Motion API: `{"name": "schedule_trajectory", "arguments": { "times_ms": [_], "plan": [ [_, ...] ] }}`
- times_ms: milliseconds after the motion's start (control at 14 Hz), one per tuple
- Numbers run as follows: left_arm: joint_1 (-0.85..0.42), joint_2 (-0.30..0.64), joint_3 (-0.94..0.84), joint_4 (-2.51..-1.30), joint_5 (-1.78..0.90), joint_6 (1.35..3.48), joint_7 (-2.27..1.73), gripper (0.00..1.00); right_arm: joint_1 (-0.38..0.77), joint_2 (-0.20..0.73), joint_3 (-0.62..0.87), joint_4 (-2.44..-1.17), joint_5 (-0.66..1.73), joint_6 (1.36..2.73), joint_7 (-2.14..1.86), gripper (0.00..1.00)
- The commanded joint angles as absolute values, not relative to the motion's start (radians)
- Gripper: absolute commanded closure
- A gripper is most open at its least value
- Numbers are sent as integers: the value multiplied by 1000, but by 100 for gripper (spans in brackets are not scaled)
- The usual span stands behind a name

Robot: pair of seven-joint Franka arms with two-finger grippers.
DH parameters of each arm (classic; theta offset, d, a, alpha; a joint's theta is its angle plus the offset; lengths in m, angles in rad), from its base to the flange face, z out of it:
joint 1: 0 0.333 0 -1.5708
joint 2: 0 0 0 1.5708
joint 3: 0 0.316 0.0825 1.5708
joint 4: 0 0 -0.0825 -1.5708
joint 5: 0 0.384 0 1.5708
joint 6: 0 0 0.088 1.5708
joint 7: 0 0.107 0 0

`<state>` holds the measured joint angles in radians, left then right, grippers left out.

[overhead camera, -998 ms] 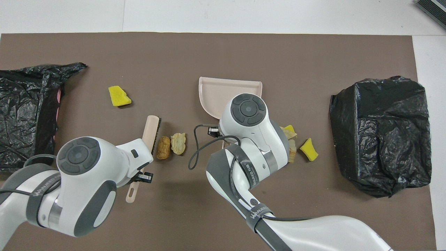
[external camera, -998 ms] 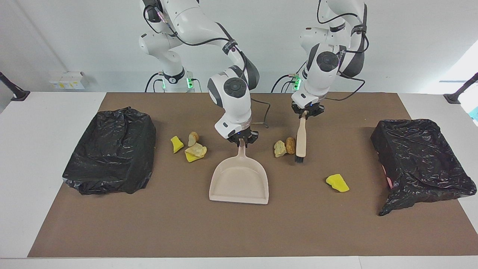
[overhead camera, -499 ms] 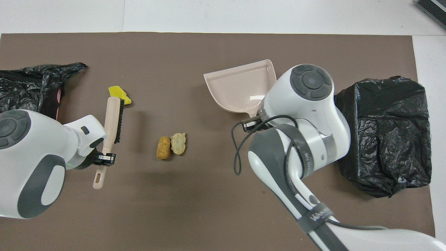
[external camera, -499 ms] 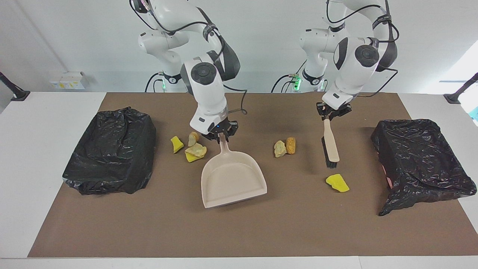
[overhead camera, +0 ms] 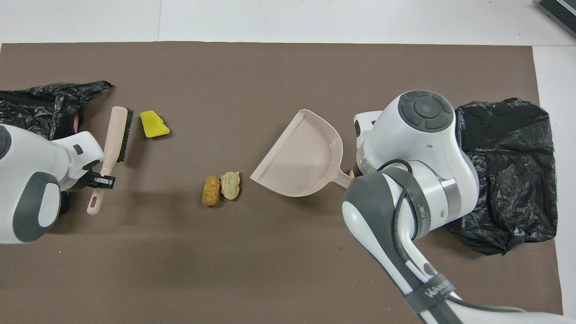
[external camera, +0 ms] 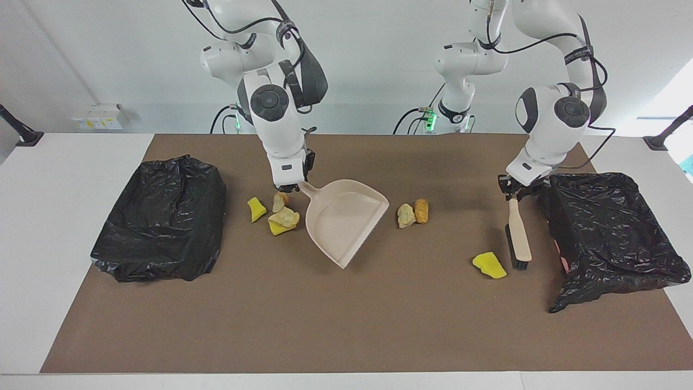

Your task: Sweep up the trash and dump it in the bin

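Trash, loose on the brown mat (external camera: 346,336), in three spots:
- Yellow wedge (external camera: 489,265) toward the left arm's end, alone, just beside the brush bristles.
- Tan lump (external camera: 406,215) and orange-brown lump (external camera: 421,210) mid-table, touching each other, nearer to the robots than the yellow wedge.
- Cluster toward the right arm's end: a small yellow wedge (external camera: 256,209), a brown chunk (external camera: 280,201), and a cream lump on a yellow piece (external camera: 283,221). In the overhead view the right arm covers this group.

Dustpan (external camera: 342,219): beige, held above the mat between the cluster and the mid-table pair, mouth turned away from the robots and toward the left arm's end, handle pointing at the cluster. Pan is empty.

Right gripper (external camera: 293,186): at the dustpan's handle end, right over the brown chunk, closed on the handle.

Brush (external camera: 518,238): beige back, black bristles facing the yellow wedge. Hangs tip-down, its tip at mat level beside the wedge; cannot tell whether it touches the mat.

Left gripper (external camera: 517,187): clamped on the brush handle, over the mat just beside the bin at that end.

Bins: one black-bagged bin (external camera: 612,233) at the left arm's end, another (external camera: 162,216) at the right arm's end.
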<state>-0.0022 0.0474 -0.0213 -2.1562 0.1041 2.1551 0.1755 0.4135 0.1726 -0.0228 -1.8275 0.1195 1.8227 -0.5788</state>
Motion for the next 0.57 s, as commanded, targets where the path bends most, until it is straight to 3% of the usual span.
{"name": "schedule_trajectory", "arguments": {
  "times_ms": [0,499],
  "plan": [
    [0,147,-34,-2074,141,2178,193,100,483,126,-17,-1946,92,1936,-560,100],
    [-129,69,-38,-2168,143,2034,308,100,531,86,-17,-2029,-58,1976,-534,100]
  ]
}}
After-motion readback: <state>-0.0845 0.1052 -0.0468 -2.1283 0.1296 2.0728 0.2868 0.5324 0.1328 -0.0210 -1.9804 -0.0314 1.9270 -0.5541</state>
